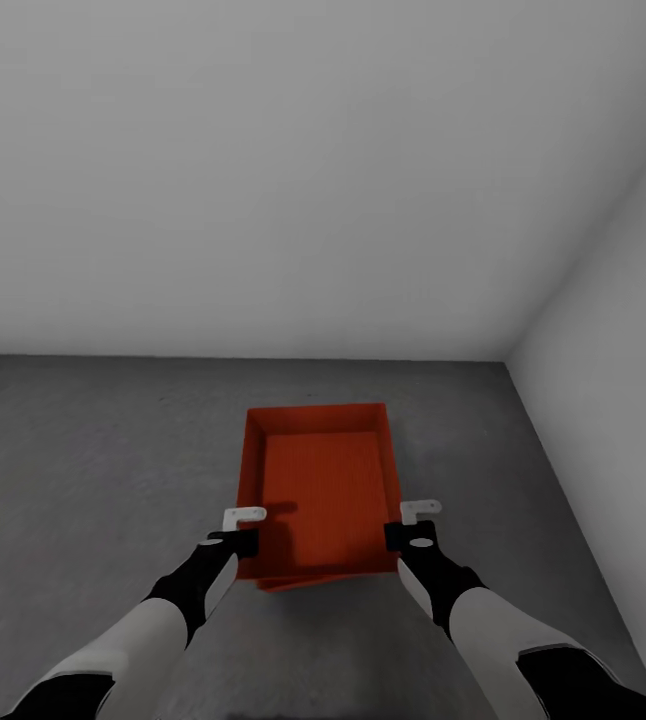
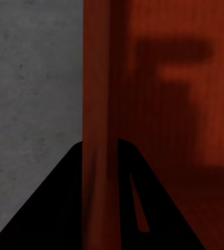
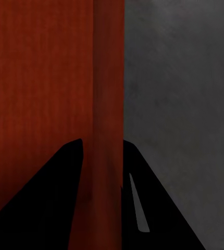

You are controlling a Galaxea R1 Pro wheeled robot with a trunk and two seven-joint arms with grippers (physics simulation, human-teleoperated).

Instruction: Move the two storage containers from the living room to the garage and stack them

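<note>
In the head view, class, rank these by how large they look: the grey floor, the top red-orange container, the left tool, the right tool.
1. Floor, largest.
2. Top container.
3. Left tool and right tool: alike in size, so no ranking between them.

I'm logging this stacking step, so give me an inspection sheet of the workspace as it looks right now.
Surface: dark grey concrete floor, mottled, bare around the boxes.
Job's things: red-orange container held by both side walls; a second red-orange edge peeks out beneath its near end, slightly askew.
Clutter: nothing seen.
Grippers: left gripper straddles the left wall; right gripper straddles the right wall.
Cables: nothing seen.
Surroundings: plain pale grey walls meeting in a corner at the right.
</note>
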